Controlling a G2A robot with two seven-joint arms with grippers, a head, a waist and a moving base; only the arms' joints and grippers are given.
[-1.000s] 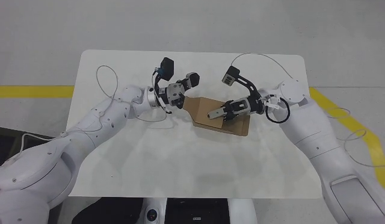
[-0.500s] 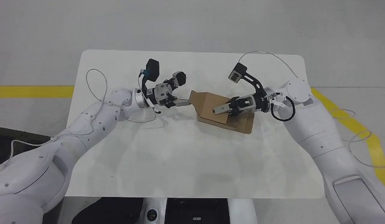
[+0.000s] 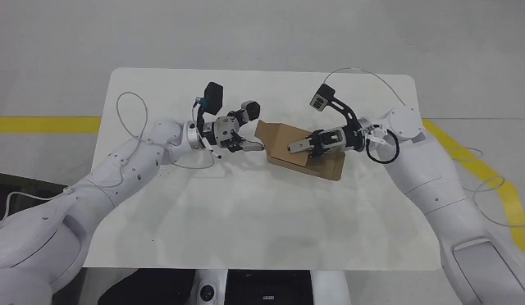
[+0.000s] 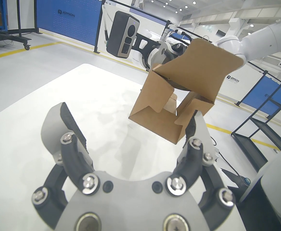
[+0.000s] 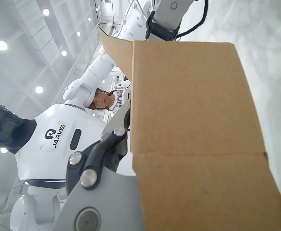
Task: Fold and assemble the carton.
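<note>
Both arms extended inward, wrists facing each other; left gripper (image 3: 252, 128) spread wide, right gripper (image 3: 297, 147) clamped on carton (image 3: 275, 141) panel.

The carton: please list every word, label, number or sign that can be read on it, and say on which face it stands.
None: the carton is plain brown cardboard on every face and flap that shows, with no print, label, number or sign.
Its faces turned away from the cameras cannot be judged.
</note>
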